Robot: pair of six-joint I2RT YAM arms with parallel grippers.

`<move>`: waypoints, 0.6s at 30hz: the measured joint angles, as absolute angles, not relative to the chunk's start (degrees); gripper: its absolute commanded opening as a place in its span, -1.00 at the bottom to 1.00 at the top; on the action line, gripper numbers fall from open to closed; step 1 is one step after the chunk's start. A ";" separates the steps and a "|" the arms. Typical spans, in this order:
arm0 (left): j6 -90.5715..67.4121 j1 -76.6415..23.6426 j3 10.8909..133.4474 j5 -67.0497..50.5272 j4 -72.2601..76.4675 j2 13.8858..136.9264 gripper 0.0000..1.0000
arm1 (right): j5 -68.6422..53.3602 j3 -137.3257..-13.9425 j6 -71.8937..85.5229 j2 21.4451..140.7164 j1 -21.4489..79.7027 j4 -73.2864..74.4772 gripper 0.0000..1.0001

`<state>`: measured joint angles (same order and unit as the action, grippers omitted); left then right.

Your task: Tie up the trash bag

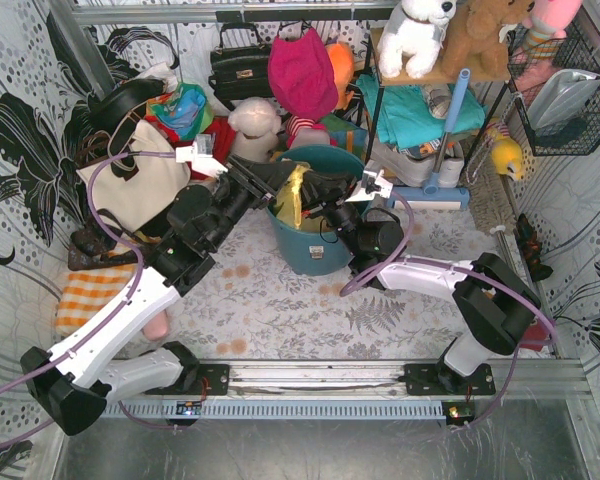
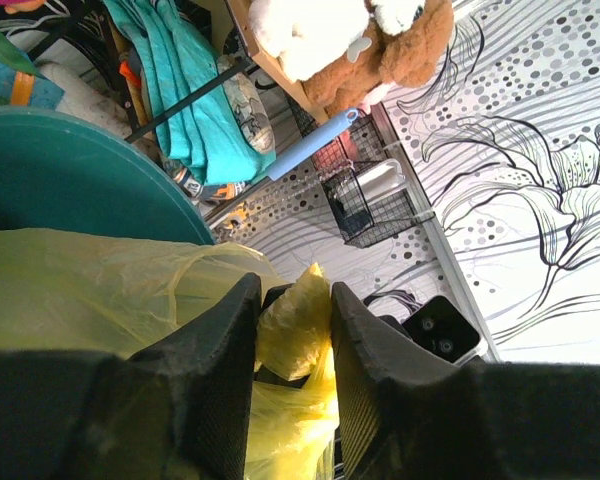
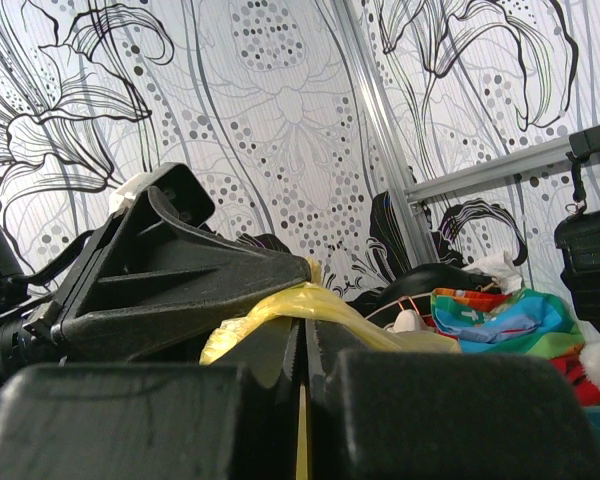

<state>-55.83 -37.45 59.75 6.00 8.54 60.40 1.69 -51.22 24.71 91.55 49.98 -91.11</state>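
The trash bag (image 1: 293,197) is thin yellow plastic and sits in the round teal bin (image 1: 310,250) at the table's middle. My left gripper (image 1: 278,178) reaches over the bin's left rim. In the left wrist view its fingers (image 2: 292,290) press a bunched fold of the bag (image 2: 80,290) between them, beside the bin's rim (image 2: 70,170). My right gripper (image 1: 320,208) comes in from the right. In the right wrist view (image 3: 302,325) it is shut on a thin strip of the bag (image 3: 320,303), close against the left gripper's fingers (image 3: 180,280). No white paper shows.
A cream tote bag (image 1: 140,180) lies left of the bin, an orange checked cloth (image 1: 90,295) nearer me. A black handbag (image 1: 242,65), pink hat (image 1: 302,75) and stuffed toys (image 1: 420,35) crowd the back. A blue-handled mop (image 1: 445,140) and wire basket (image 1: 570,100) stand right.
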 measured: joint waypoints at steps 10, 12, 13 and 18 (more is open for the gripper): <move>-55.44 -36.80 59.64 6.63 9.50 59.72 -0.37 | 1.91 -50.70 24.51 91.05 49.98 -91.35 -0.44; -55.20 -36.77 59.64 6.39 9.89 59.57 -0.37 | 1.91 -50.22 24.56 90.74 49.98 -91.29 -0.46; -55.09 -36.88 59.64 6.39 9.82 59.55 -0.37 | 1.91 -50.06 24.56 90.67 49.98 -91.31 -0.51; -54.30 -36.99 59.66 6.35 9.76 59.55 -0.47 | 1.91 -49.01 24.56 89.82 49.98 -91.33 -0.60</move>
